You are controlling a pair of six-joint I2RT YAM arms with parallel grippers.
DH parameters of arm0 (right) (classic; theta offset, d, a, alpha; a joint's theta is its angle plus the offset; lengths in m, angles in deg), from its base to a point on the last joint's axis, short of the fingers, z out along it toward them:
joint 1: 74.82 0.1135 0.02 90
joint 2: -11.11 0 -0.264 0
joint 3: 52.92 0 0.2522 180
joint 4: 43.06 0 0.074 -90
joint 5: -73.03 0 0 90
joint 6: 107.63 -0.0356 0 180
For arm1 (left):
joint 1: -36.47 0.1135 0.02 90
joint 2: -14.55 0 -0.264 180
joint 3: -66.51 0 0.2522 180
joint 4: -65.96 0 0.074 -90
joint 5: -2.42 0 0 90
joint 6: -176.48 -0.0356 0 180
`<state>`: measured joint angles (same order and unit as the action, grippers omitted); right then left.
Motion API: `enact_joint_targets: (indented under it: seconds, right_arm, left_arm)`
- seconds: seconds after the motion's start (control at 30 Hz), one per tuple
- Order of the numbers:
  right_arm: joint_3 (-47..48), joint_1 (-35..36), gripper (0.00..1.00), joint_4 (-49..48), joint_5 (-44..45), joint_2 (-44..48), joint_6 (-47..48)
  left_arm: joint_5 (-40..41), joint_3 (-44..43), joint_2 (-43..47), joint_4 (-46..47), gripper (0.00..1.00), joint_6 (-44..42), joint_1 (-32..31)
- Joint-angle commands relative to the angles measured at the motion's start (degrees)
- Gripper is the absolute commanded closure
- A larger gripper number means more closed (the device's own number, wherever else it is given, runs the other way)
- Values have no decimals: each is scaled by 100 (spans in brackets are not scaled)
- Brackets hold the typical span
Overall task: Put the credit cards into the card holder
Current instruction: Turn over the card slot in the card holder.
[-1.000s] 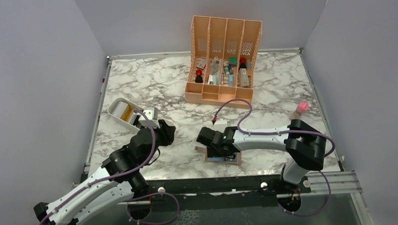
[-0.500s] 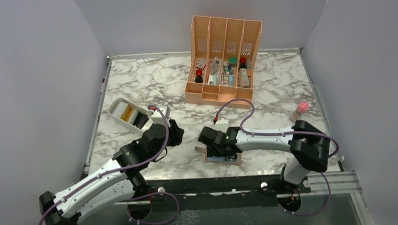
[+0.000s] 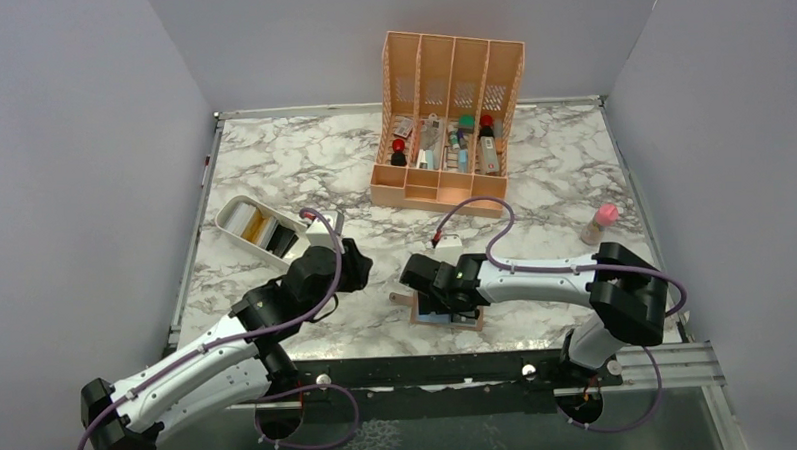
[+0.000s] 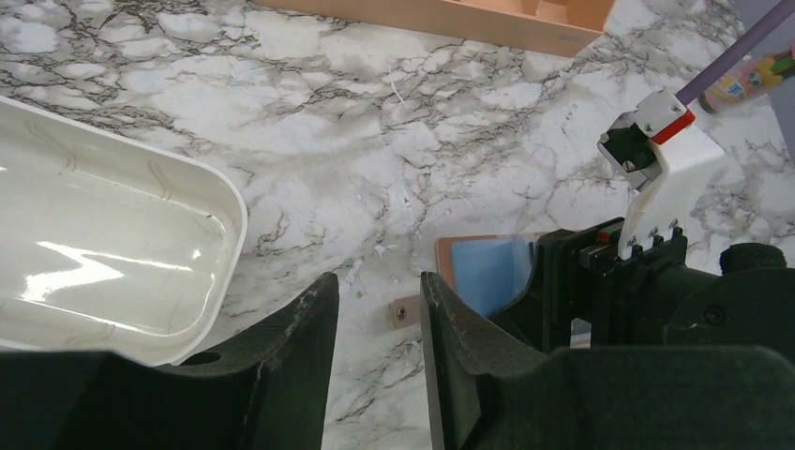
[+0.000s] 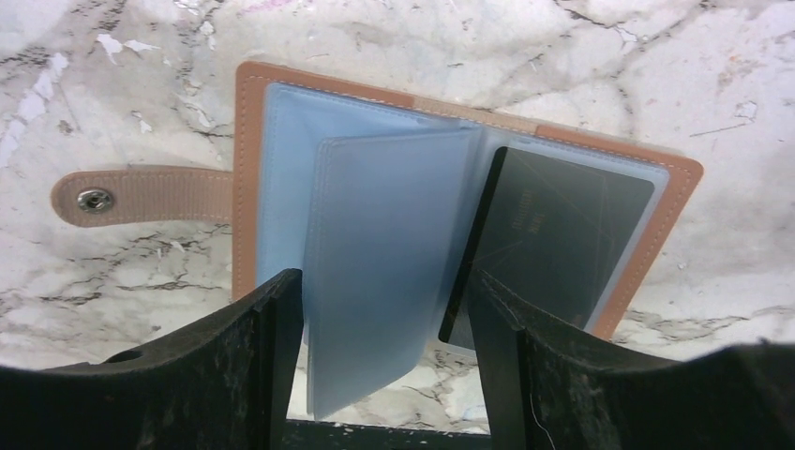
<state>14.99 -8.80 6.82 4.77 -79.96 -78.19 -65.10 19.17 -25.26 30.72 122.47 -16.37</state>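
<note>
The card holder (image 5: 450, 187) lies open on the marble, brown with light blue sleeves, snap tab (image 5: 141, 195) to its left. A dark card (image 5: 562, 234) sits in its right-hand sleeve. My right gripper (image 5: 384, 309) is open right over it, one finger on each side of a raised clear sleeve (image 5: 389, 262). In the top view the right gripper (image 3: 434, 294) covers most of the holder (image 3: 463, 320). My left gripper (image 3: 351, 262) hangs open and empty to the holder's left, and its wrist view (image 4: 380, 291) shows the holder (image 4: 483, 272) just beyond. More cards (image 3: 265, 233) stand in the white tray (image 3: 232, 213).
The peach compartment organizer (image 3: 449, 113) stands at the back centre with small items in it. A pink-capped bottle (image 3: 602, 222) stands at the right. The tray's rim (image 4: 230, 202) is close to my left gripper's left finger. Grey walls close three sides.
My left arm has swung right, away from the white tray and toward the card holder. The right gripper has stayed over the holder, shifting only slightly.
</note>
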Motion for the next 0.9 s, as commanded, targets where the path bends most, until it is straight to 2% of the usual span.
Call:
enact_joint_targets:
  seconds: [0.0, 0.87]
  right_arm:
    - [120, 34, 32, 453, 414, -25, -120]
    - [857, 120, 31, 1790, 1335, -404, -237]
  left_arm:
    - [-162, 45, -37, 243, 59, 49, 21]
    - [-156, 115, -83, 320, 59, 36, 20]
